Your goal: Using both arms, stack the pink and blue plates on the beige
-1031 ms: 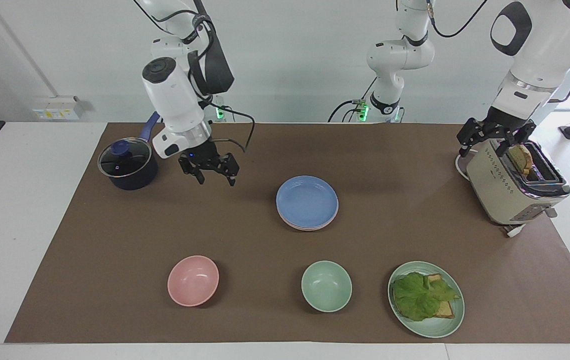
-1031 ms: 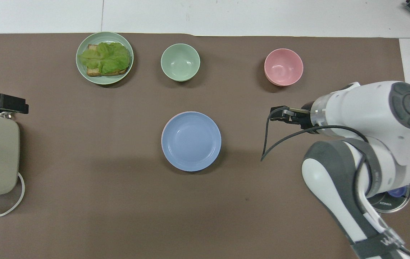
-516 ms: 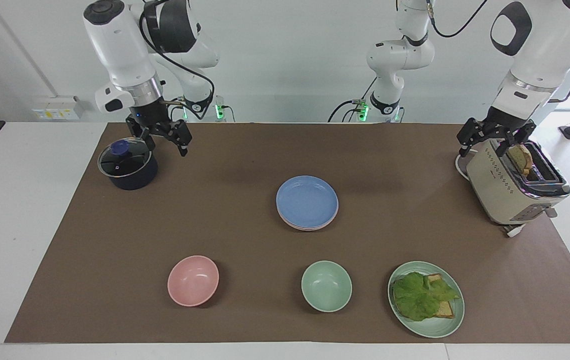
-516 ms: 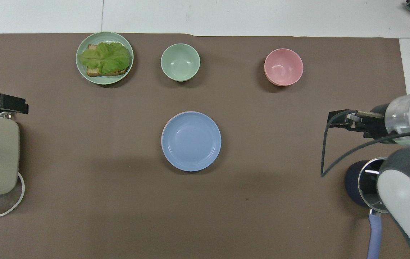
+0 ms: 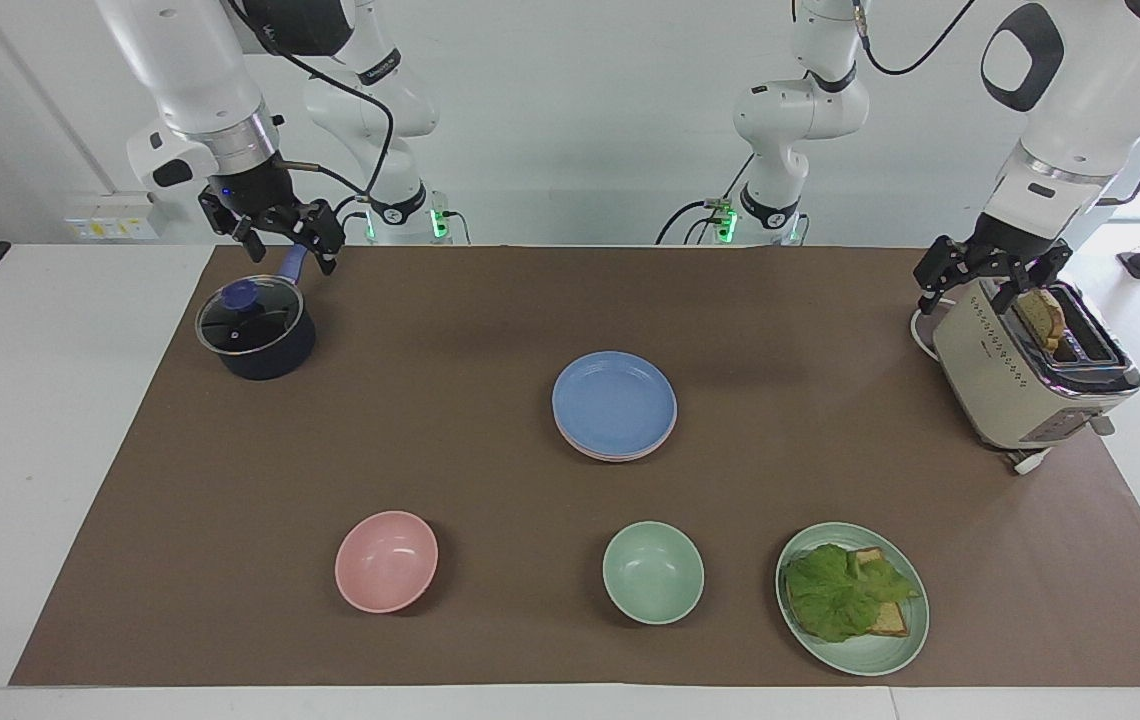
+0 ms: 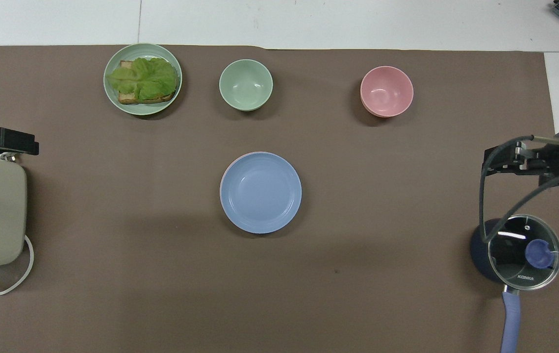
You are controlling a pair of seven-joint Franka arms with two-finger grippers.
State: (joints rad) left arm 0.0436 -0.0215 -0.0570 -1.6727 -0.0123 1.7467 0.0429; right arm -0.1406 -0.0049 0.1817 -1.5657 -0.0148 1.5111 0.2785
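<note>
The blue plate (image 5: 615, 400) (image 6: 261, 192) lies on top of a stack in the middle of the brown mat. A thin rim of the pink plate (image 5: 602, 455) (image 6: 227, 164) peeks out beneath it. The beige plate is hidden; I cannot tell whether it lies under the stack. My right gripper (image 5: 282, 243) (image 6: 497, 164) hangs open and empty high over the mat near the pot, away from the plates. My left gripper (image 5: 970, 285) (image 6: 0, 142) waits open over the toaster's edge, holding nothing.
A dark pot with a glass lid (image 5: 255, 335) stands at the right arm's end, and a cream toaster (image 5: 1025, 375) with a toast slice (image 5: 1040, 318) at the left arm's end. Farthest from the robots sit a pink bowl (image 5: 386, 560), a green bowl (image 5: 652, 572) and a green plate (image 5: 915, 640) with lettuce and toast.
My right arm has risen and swung away from the mat beside the stack to high over the mat near the pot. The left arm and the plates have not moved.
</note>
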